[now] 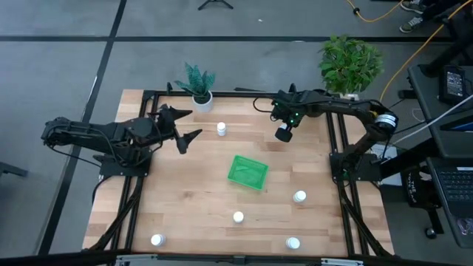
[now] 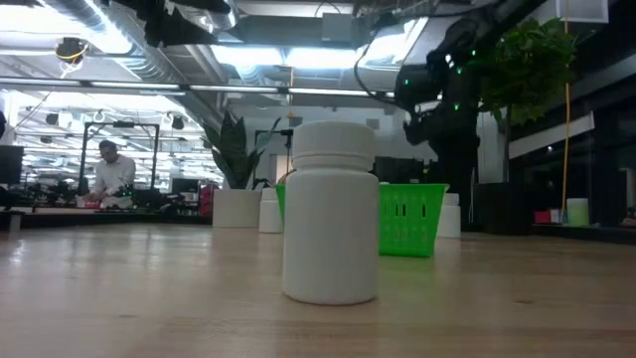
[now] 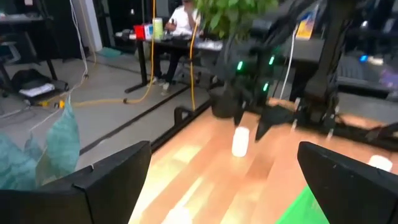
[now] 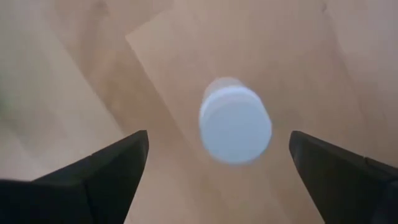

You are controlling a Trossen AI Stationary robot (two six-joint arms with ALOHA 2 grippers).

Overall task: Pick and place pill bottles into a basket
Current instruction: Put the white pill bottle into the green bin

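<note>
Five white pill bottles stand upright on the wooden table in the high view: one far of centre, one right of the basket, and three near the front edge. The green basket sits at mid-table. My right gripper is open and points down over another bottle, with a finger on either side above the cap. That bottle also shows in the left wrist view. My left gripper is open and empty, left of the far bottle.
A small plant in a white pot stands at the table's far edge. A larger plant stands by the far right corner. In the low view one bottle stands close in front of the basket. A person sits far behind.
</note>
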